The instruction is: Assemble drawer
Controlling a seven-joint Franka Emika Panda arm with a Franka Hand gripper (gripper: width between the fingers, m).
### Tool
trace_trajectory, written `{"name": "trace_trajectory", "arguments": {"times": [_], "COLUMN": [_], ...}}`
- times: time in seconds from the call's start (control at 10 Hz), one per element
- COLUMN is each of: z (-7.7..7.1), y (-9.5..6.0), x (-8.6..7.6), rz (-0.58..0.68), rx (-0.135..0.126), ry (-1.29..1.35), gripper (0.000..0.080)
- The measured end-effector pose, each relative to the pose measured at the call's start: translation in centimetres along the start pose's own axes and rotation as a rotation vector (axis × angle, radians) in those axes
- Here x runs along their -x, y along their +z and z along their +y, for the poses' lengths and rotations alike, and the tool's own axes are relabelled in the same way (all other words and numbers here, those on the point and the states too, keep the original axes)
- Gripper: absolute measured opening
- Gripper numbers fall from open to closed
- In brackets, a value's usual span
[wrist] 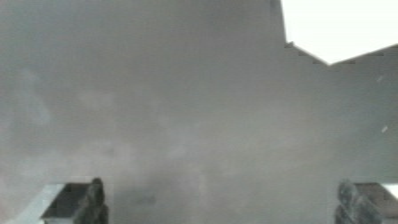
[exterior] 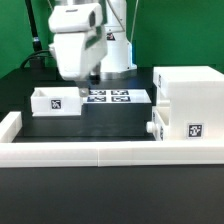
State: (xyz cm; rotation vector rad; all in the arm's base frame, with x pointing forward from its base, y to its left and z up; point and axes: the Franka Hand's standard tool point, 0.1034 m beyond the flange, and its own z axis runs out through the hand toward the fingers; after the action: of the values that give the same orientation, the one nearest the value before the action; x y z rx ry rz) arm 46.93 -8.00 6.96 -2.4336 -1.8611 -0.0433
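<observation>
Pincer (wrist: 222, 200): released, empty, above the desk (exterior: 100, 125).
Casing (exterior: 185, 105): desk edge, exterior view's right.
Tray (exterior: 55, 100): opposite edge.

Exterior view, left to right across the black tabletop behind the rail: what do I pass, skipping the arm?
tray → marker board → casing

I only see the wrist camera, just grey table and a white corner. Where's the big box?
Observer: The large white boxy plastic casing stands at the exterior view's right, next to the long low white rail.
Operator: Any little tray?
Observer: A small white plastic tray sits at the exterior view's left, apart from the casing.
Operator: What's between them?
Observer: The flat white marker board, lying on the dark table.
</observation>
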Motion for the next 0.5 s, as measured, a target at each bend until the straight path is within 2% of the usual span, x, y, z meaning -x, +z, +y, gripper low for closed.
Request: {"name": "trace_trajectory", "arguments": {"times": [0.1, 0.3, 0.5], "z": [-0.1, -0.17, -0.19], "y": [-0.19, -0.02, -0.06], "x": [0.79, 0.45, 0.73], "rz": [-0.001, 0.001, 0.002], "rx": [0.0, -0.003, -0.003], "ry": [0.023, 0.061, 0.218], "gripper": [0.0649, 0.0649, 0.0649]}}
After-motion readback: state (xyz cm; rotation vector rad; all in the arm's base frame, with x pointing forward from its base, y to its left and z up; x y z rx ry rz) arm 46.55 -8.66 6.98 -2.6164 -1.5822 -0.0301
